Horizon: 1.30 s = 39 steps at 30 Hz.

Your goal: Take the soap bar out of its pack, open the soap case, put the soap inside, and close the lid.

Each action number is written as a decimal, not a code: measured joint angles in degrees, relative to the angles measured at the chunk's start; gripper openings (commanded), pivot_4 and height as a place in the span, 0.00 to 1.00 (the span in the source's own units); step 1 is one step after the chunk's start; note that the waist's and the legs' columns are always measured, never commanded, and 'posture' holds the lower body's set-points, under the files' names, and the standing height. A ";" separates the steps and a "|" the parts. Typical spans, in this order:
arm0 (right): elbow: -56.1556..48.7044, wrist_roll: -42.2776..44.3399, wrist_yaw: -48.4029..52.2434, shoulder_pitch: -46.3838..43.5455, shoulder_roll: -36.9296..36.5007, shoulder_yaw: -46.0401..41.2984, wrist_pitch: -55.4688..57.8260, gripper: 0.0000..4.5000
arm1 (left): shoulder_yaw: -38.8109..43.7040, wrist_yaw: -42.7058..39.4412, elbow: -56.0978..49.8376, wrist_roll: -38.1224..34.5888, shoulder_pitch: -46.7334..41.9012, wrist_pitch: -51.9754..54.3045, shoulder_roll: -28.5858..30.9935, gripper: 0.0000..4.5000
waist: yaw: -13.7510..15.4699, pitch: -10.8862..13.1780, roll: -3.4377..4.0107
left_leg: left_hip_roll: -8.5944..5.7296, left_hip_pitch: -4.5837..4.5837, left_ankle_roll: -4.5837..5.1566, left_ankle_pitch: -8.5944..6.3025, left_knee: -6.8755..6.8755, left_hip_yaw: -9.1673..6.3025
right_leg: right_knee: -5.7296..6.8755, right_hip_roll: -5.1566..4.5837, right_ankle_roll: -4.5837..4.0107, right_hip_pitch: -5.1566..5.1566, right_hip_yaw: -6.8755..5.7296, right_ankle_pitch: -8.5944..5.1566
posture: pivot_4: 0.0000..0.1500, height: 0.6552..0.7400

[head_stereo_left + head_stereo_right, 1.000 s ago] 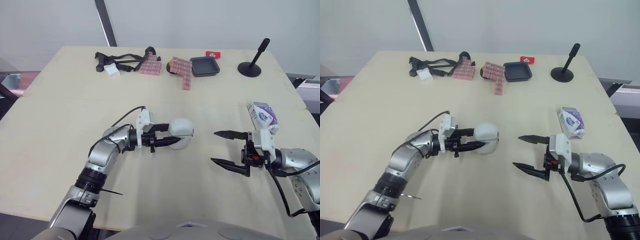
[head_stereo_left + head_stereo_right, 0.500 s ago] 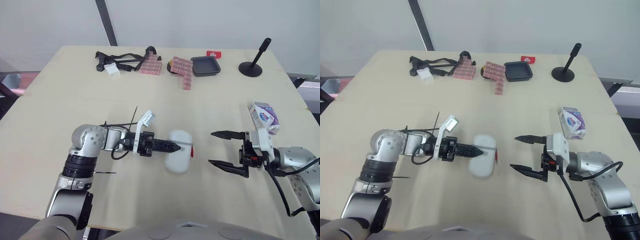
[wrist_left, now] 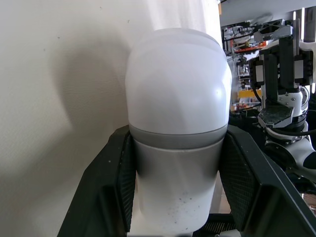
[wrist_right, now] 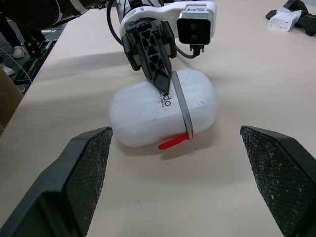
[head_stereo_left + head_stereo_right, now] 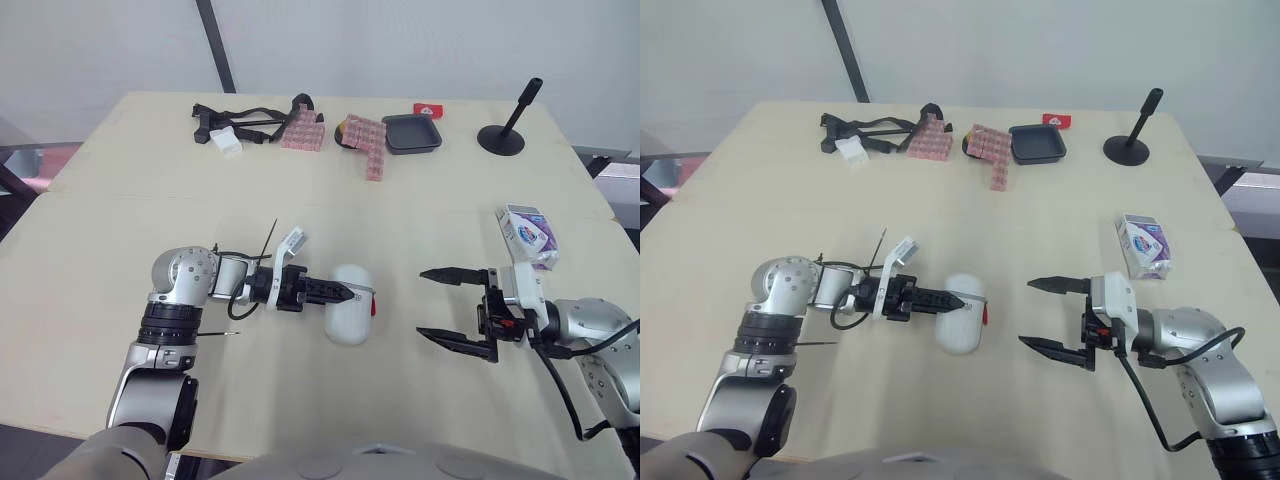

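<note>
While your left gripper (image 5: 343,293) has its two black fingers (image 3: 109,187) clamped on opposite sides of the soap case (image 5: 348,318), the case itself rests on the table (image 5: 120,220), near the front and roughly midway between your two arms. It is a rounded white capsule lying on its side. Its two halves meet along a grey band (image 4: 181,106), and a small red tab (image 4: 173,143) sticks out at that seam, on the side towards your right arm. In the left wrist view you can see the fingers hugging the case around its middle, by the grey band, with the domed end pointing away. Your right gripper (image 5: 422,302) hovers just beside the case without touching it. Its fingers are spread wide, one farther back over the table and one nearer the front edge, with nothing between them. The right wrist view looks straight at the case and at your left gripper's fingers laid along it. The soap pack (image 5: 528,232), a white and purple box, lies on the table near its right edge, beyond your right wrist and well apart from the case. Along the far side of the table sit a black tray (image 5: 410,132), a black stand (image 5: 505,125), some pink checked packs (image 5: 368,140) and a black strap (image 5: 240,118).
</note>
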 measured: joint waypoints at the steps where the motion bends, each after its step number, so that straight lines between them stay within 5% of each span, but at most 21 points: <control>1: 0.00 0.00 0.00 -0.01 0.02 0.02 -0.02 0.99 | -0.29 -0.28 0.00 0.04 -0.02 -0.23 0.17 0.42 | 0.00 0.00 0.00 | 0.00 0.00 0.00 0.00 -0.01 0.00 | -0.01 0.00 0.00 0.01 -0.01 0.00 | 1.00 1.00; 7: 0.03 -0.05 -0.02 -0.15 0.35 0.16 -0.53 0.99 | -3.64 -3.13 -0.01 0.07 -0.49 -2.82 2.43 0.42 | -0.12 0.00 0.00 | 0.01 0.01 0.00 0.00 -0.10 -0.02 | -0.08 0.01 0.00 0.01 -0.03 0.00 | 1.00 1.00; 9: 0.05 -0.13 -0.02 -0.28 0.38 0.19 -0.71 1.00 | -4.65 -3.93 0.01 0.09 -0.71 -3.71 3.10 0.64 | -0.21 0.00 0.00 | 0.01 0.02 0.00 0.00 -0.12 -0.02 | -0.09 0.01 0.00 0.01 -0.04 0.00 | 1.00 1.00; 14: 0.42 -0.39 0.03 -0.59 0.45 0.44 -1.22 1.00 | -7.00 -6.13 0.05 2.03 -0.90 -5.61 4.72 1.00 | -0.28 0.02 0.04 | 0.00 0.06 -0.01 0.00 -0.15 -0.04 | -0.16 -0.02 0.00 0.09 -0.07 0.00 | 1.00 1.00; 32: 2.42 -0.77 -0.01 -1.33 0.34 1.22 -1.52 1.00 | -15.16 -20.05 -4.63 14.34 1.23 -31.86 17.46 1.00 | -0.87 0.11 0.09 | -0.01 0.01 -0.04 0.01 -0.46 -0.08 | -0.58 -0.04 0.04 0.17 -0.23 0.04 | 1.00 1.00; 39: 4.19 -1.65 -1.81 -1.89 1.14 0.96 -3.07 1.00 | -11.65 -24.24 -5.87 23.73 7.79 -57.63 18.13 1.00 | -0.63 0.16 0.06 | 0.01 -0.07 -0.32 0.12 -0.63 -0.10 | -0.77 -0.02 0.07 0.14 -0.35 0.04 | 1.00 1.00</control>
